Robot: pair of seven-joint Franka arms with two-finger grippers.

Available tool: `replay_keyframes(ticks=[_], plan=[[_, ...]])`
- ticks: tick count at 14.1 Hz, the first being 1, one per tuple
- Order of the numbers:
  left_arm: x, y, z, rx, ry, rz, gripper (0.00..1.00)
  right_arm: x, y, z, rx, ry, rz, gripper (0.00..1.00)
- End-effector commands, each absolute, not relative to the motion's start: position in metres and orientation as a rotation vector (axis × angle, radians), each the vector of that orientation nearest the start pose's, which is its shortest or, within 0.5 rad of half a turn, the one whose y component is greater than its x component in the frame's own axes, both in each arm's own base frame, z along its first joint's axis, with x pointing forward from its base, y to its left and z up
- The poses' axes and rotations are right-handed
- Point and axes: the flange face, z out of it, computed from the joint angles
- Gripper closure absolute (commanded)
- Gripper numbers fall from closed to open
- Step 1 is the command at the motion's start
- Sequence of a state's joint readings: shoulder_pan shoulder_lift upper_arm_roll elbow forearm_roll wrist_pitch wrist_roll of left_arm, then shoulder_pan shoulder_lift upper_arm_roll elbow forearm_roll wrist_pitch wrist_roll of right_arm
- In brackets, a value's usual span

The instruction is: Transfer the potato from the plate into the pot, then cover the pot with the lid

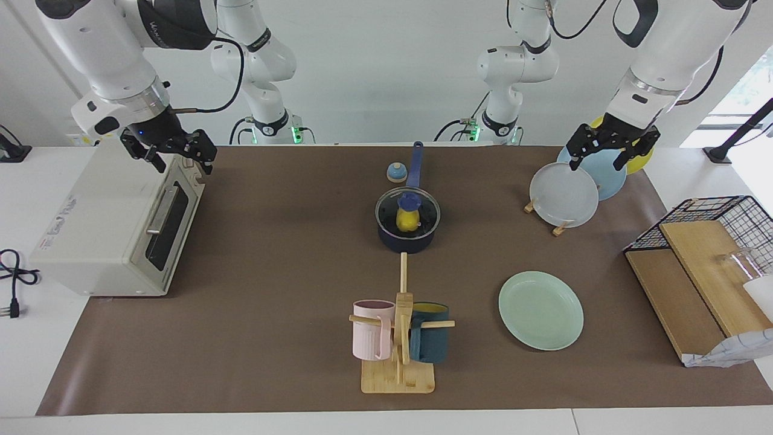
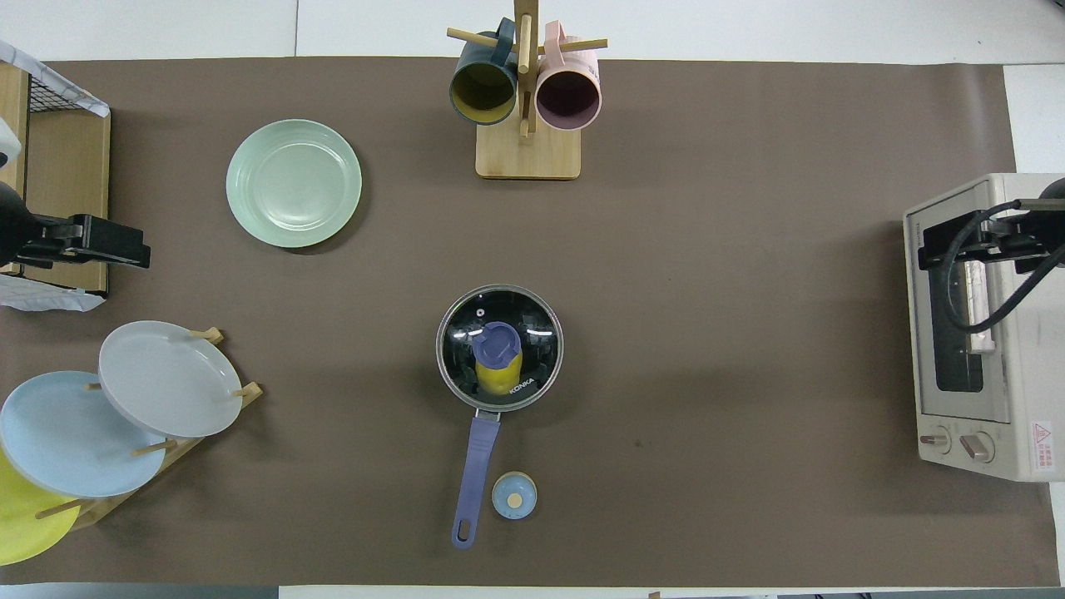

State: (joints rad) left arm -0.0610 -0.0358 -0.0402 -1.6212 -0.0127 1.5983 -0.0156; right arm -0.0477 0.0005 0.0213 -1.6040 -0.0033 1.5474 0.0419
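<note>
Potato (image 1: 408, 221) sits inside pot (image 1: 406, 239) under the lid (image 1: 407, 211), plate (image 1: 540, 310) bare: task looks complete. My left fingers (image 1: 611, 149) and right fingers (image 1: 171, 151) are released, grasping nothing, parked over plate rack (image 1: 561, 228) and toaster oven (image 1: 115, 226), clear of the pot.

The scene is evenly and brightly lit. Soft, short shadows are cast beside the plate (image 2: 294, 183) and the pot (image 2: 499, 348). Pale reflections are seen on the glass lid (image 2: 532, 329). Both views are rendered sharp, without noticeable blur.

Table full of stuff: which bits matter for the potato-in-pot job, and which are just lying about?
Job: potato, pot, lid, mint-green plate.
Lying about: toaster oven, mug stand, plate rack, bell, wire basket.
</note>
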Motion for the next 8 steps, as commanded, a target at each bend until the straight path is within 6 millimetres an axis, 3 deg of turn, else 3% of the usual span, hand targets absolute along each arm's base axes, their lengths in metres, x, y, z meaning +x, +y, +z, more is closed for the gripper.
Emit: replay_keyframes(ticks=[1, 4, 8], plan=[[0.537, -0.055, 0.626, -3.135, 0.132, -0.015, 0.00, 0.542, -0.013, 0.616, -3.117, 0.072, 0.055, 0.00], [0.537, -0.055, 0.626, -3.135, 0.135, -0.017, 0.00, 0.532, -0.013, 0.632, -3.118, 0.074, 0.021, 0.00], [0.537, -0.054, 0.626, -3.135, 0.130, -0.017, 0.00, 0.535, -0.012, 0.634, -3.119, 0.062, -0.010, 0.00]])
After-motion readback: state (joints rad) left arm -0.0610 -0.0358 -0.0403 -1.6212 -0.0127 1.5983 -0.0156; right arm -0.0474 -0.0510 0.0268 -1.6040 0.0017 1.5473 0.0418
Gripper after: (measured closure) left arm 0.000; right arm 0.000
